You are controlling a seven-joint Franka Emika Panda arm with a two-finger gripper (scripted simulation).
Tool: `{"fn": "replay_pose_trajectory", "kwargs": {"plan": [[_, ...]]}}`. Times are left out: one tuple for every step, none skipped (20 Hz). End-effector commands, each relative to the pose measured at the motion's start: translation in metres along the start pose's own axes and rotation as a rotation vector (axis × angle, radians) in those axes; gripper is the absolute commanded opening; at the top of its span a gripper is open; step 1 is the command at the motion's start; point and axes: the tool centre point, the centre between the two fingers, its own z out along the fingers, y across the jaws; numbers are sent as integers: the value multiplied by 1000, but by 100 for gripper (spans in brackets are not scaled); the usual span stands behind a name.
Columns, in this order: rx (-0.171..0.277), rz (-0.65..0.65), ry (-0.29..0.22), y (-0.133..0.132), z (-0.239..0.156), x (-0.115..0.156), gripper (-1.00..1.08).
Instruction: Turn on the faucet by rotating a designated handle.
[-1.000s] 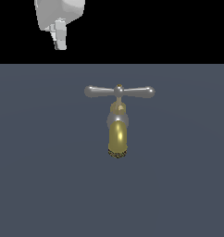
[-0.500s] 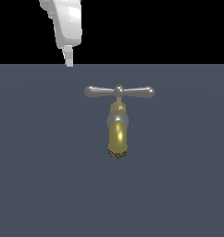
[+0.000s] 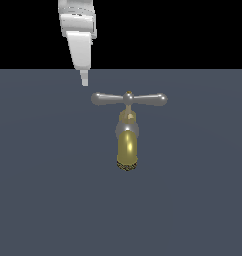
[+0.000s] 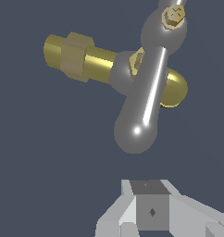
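Exterior view, from its left to its right: the white gripper (image 3: 84, 80) descends from the upper edge, tapering to a narrow tip that hangs just above and beside the left bulbous end of the handle (image 3: 129, 99), apart from it. Only a single slim tip is visible, edge-on; how far the jaws stand apart cannot be told from this angle, and nothing is seen between them. The handle, a silver-grey crossbar with rounded ends and a small brass knob at its centre, lies level across the top of the faucet (image 3: 127, 142). Below it sit a grey collar and a brass-gold curved spout ending in a dark speckled outlet rim. All stands against a flat dark blue-grey surface (image 3: 43, 190), near the middle of the frame.

Wrist view: the handle (image 4: 148, 90) runs obliquely, one bulbous end large and near, clear of the gripper (image 4: 151, 210) body seen at the frame edge. The faucet (image 4: 86, 58) shows its brass stem and hexagonal nut behind the crossbar. Fingertips are not distinguishable here.
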Motion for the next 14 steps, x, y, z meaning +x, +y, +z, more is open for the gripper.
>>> {"fn": "replay_pose_trajectory", "kwargs": {"plan": [[-1, 60, 3, -12, 11, 8, -100], [-2, 82, 3, -16, 15, 11, -100], [-3, 104, 4, -20, 19, 14, -100], [-3, 126, 5, -24, 23, 17, -100], [-4, 146, 5, -27, 27, 21, -100], [-4, 166, 6, -31, 30, 24, -100], [-5, 184, 7, -34, 33, 27, -100], [-5, 202, 7, -37, 37, 30, -100], [-6, 219, 7, -40, 40, 32, -100], [-6, 235, 8, -42, 42, 35, -100], [-6, 250, 8, -45, 45, 38, -100], [-7, 263, 8, -47, 47, 40, -100], [-7, 276, 8, -49, 49, 43, -100], [-7, 287, 8, -51, 51, 45, -100]]}}
